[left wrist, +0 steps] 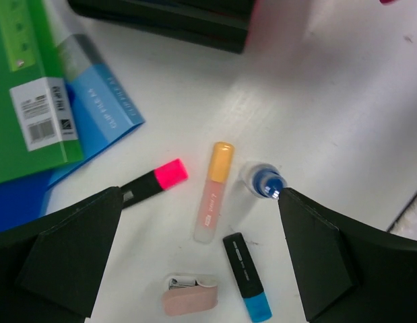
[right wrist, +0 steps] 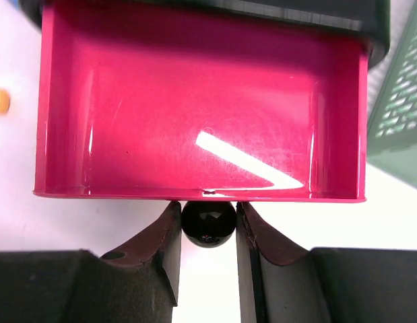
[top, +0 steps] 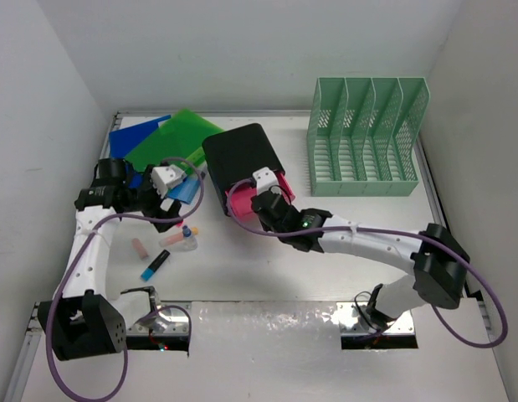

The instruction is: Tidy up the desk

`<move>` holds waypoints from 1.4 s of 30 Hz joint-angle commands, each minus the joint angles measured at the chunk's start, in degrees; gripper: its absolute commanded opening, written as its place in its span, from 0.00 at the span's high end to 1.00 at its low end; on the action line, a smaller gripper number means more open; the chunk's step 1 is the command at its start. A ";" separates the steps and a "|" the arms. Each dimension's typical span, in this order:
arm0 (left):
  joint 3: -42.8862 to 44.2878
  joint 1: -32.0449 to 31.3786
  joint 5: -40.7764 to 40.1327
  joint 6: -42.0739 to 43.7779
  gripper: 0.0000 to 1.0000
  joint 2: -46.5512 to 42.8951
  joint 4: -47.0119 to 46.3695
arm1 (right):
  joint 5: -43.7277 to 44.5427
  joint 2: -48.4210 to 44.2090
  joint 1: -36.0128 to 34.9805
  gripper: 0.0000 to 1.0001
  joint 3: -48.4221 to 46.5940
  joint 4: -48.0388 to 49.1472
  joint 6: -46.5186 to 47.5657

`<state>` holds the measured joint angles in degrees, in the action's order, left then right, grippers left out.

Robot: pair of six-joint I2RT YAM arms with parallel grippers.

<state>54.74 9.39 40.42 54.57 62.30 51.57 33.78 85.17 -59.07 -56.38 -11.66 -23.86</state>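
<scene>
We see a glossy pink plastic drawer [right wrist: 195, 108] (light streaks across its floor), a shiny black knob [right wrist: 208, 223], and the matt white desk [top: 242, 276].

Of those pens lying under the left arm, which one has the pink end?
The black marker lying nearest the blue folder. The other black marker has a blue end, and the pale pen has an orange cap.

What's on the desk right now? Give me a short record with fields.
Desk: matte-white tabletop
Right gripper: shut on round black knob of glossy pink plastic drawer
Drawer: pulled open, visible part empty
Left gripper: open, above pink-tipped black highlighter and orange-capped pale tube
Rear right: mint-green mesh file rack
Rear left: green plastic folder, blue plastic folder
</scene>
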 commanded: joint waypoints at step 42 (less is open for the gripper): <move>-7.29 -16.86 -8.17 -3.50 1.00 5.11 -5.62 | -12.16 -20.66 -1.58 0.01 7.35 -4.16 11.45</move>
<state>42.28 -7.07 29.50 52.34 68.73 43.22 24.86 64.66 -60.27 -45.89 -18.26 -18.22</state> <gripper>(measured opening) 0.334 0.989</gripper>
